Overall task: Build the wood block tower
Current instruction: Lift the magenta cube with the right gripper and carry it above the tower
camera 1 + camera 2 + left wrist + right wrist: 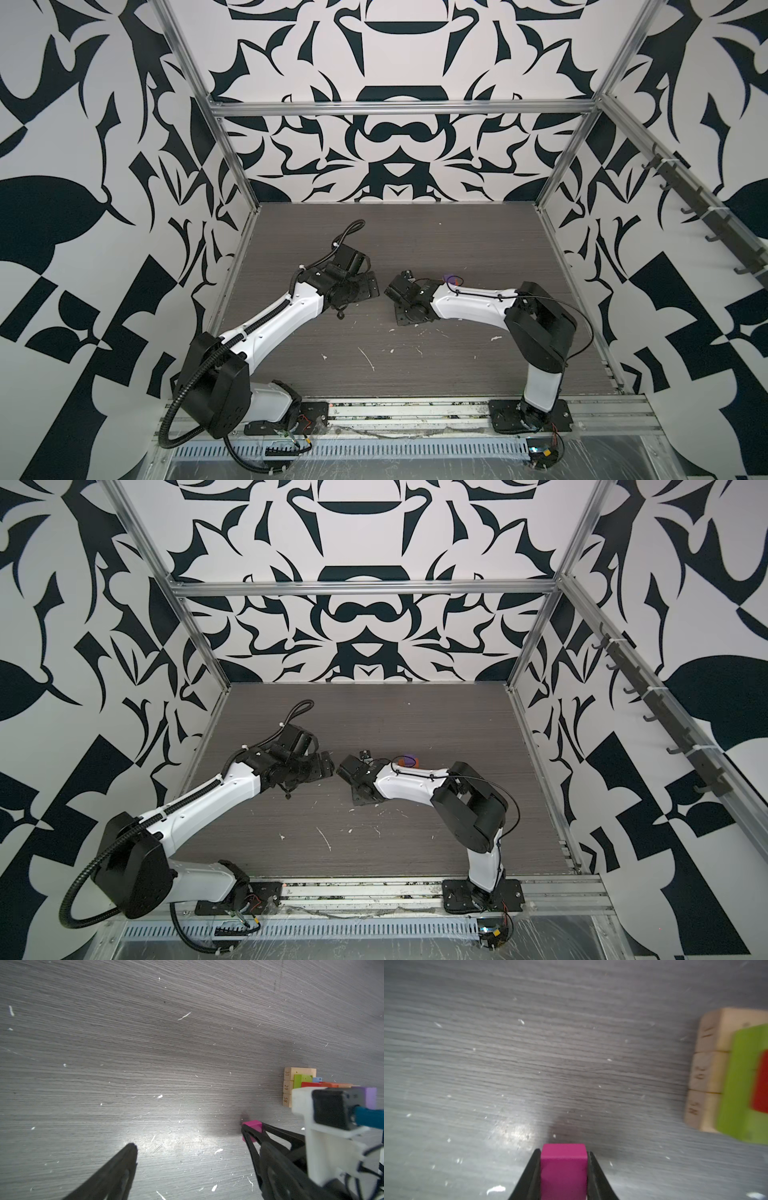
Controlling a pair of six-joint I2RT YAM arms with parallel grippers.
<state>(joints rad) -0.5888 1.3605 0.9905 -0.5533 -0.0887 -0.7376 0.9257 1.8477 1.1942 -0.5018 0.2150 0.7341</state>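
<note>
While the right gripper (563, 1152) pinches the pink cube (563, 1169) squarely between its two fingers, the tower (301, 1081) stands close by. The cube sits low, off the side of the tower where the numbered ends of the tan planks (708, 1070) show. I cannot tell whether it has left the table (145, 1043).

The tower has a green block (741, 1088) on the planks, a red block (761, 1080) above that, and a purple cube (371, 1097) on top. The top of the tower is largely hidden by the right arm's camera mount.

To do this step well, the cube probably needs to go straight up until it is above the tower's highest block, and only then move across. A low sideways pass risks clipping the green block's edge. Keep the cube level, lower it slowly onto a flat face, let go only once it rests, then back away upward.

The left gripper (370, 286) is spread wide and holds nothing. It hovers on the same side of the tower, just beyond the pink cube, and is best kept clear.
</note>
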